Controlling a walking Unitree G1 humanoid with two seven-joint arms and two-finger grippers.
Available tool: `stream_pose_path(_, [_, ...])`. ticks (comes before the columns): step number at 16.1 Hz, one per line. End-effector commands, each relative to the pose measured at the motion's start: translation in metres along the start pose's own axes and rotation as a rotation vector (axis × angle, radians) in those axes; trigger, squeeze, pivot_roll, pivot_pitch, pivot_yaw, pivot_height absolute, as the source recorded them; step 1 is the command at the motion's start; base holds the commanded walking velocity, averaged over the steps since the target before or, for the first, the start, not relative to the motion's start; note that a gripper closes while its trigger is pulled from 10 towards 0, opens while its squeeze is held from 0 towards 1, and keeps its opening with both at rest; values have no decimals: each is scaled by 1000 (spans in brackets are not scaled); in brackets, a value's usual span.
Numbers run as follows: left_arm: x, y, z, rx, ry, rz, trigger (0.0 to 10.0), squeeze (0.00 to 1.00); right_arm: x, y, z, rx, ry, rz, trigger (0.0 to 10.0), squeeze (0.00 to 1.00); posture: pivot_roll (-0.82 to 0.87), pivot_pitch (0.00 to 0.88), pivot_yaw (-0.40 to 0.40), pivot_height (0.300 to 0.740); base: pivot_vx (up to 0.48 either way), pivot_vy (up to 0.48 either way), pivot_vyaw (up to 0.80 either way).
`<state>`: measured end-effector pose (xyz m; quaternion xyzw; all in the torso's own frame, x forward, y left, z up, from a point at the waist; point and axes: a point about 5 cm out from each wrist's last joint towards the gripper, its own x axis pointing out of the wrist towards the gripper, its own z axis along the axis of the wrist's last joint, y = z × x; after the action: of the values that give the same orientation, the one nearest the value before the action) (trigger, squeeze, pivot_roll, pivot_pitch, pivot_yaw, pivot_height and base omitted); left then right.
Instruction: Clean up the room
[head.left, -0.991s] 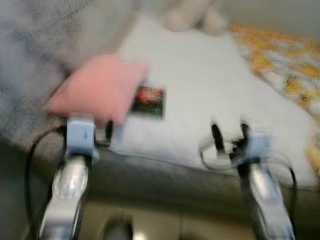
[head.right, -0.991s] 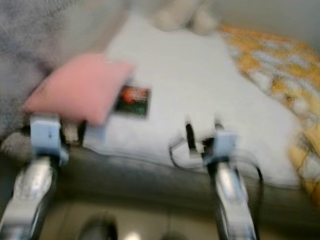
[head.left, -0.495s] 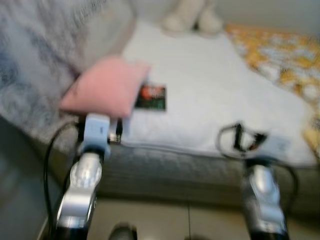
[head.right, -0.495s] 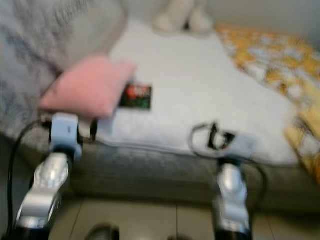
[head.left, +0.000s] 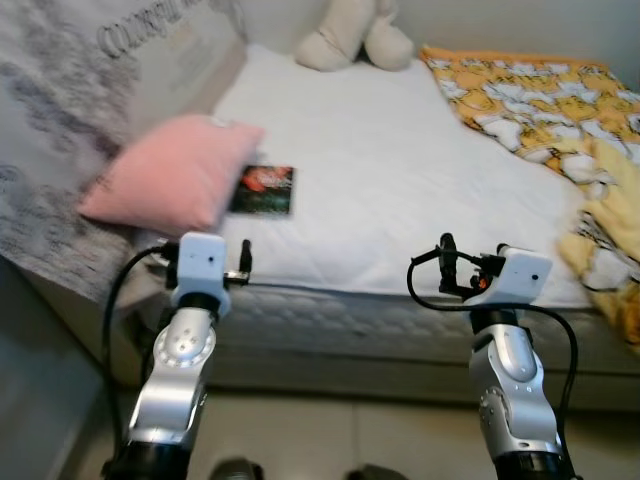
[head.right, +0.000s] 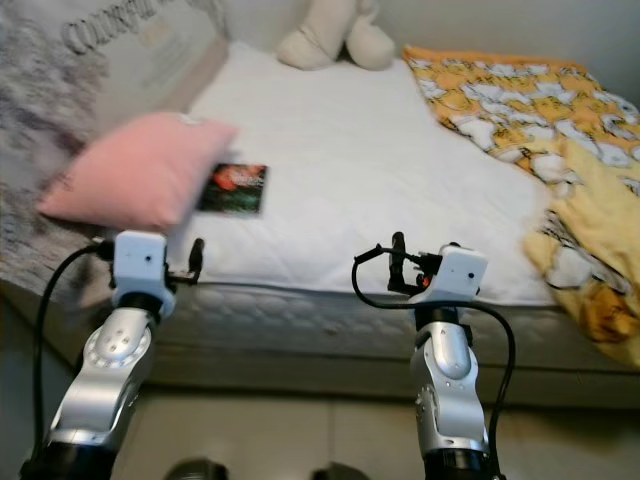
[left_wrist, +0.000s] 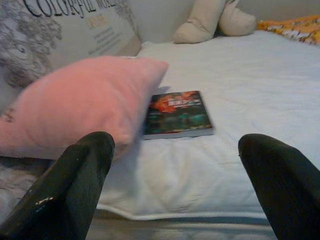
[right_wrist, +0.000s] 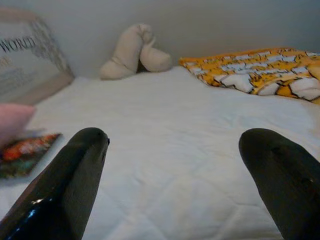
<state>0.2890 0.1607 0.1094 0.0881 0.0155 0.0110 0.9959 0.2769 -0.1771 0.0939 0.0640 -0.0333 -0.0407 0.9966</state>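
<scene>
both jaws spread wide, empty, at the bed (head.left: 400, 200) edge; book (left_wrist: 177, 113) beside pillow (left_wrist: 80, 102) looks thin, stiff, light. best pinched by its free edge.

We are facing a bed (head.left: 400, 170) with a white mattress cover; a pink pillow (head.left: 170, 172) is lying near its left edge, a book (head.left: 263, 190) is resting just beside it, a beige plush toy (head.left: 352, 35) is sitting at the far end, and an orange blanket (head.left: 530, 90) is spreading over the right side
</scene>
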Motion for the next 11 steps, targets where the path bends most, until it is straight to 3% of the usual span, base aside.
stream_pose_path(1, [2,4,-2,8,9,22,10000,0,3,8,3,4,-11,48,10000,0,22,0,-34,710,0,-461,0])
stream_pose_path(3, [6,5,-8,-2,41,26,10000,0,5,20,1,19,7,127,10000,0,10,0,-25,710,0,-459,0])
stream_pose_path(11, [20,-7,-5,-20,47,-19,10000,0,3,18,-3,18,35,141,10000,0,-25,0,-9,710,0,-454,0])
